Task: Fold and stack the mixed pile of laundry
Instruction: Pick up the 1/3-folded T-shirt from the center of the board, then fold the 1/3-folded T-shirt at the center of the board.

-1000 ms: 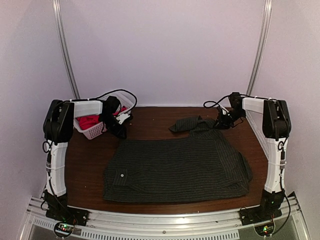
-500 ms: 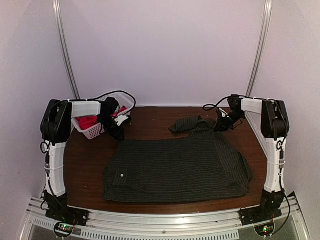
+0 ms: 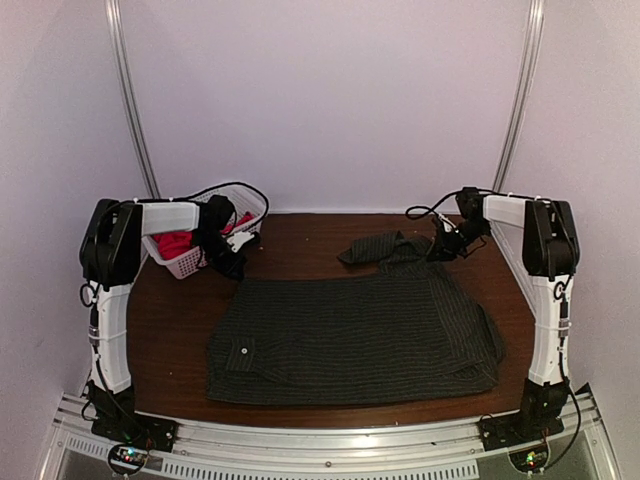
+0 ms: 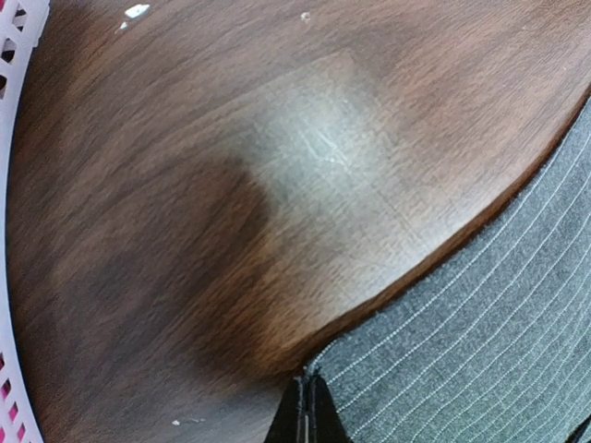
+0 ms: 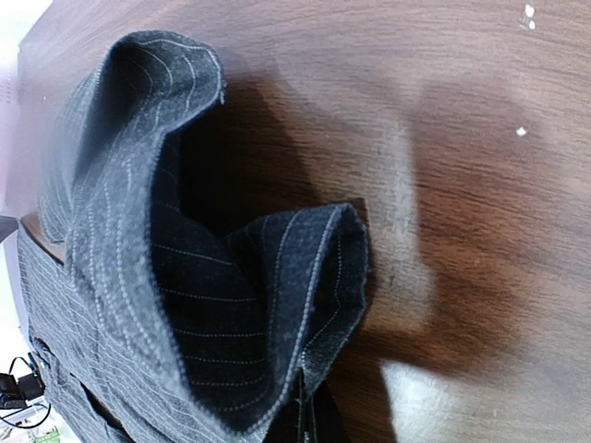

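- The left gripper [image 4: 306, 415] is pinched fully together on the very corner of the dark pinstriped shirt [image 3: 355, 335]. The cloth spreads away from its tips to its right, and bare desk [image 3: 300, 232] lies ahead of it.
- The right gripper [image 5: 309, 415] is likewise closed tight, its tips nipping a fold of the same shirt just under the collar [image 5: 138, 138], which stands up in a loose curl in front of it.
- Both grips sit on the shirt's far edge, one at each end. This looks chosen so that the edge can be lifted level and carried toward the arms' bases for a fold across the body.
- The shirt lies flat between the two grippers and nearer the bases than either. It is fairly smooth apart from the rumpled collar end, so I judge it ready for that first fold.
- The red T-shirt [image 3: 175, 243] sits bunched in the white lattice basket [image 3: 188, 264], just to the left of the left gripper. It is out of the way there, probably waiting until the shirt is folded.
- One risk is that so thin a pinch on a corner could slip as the cloth's weight comes on.
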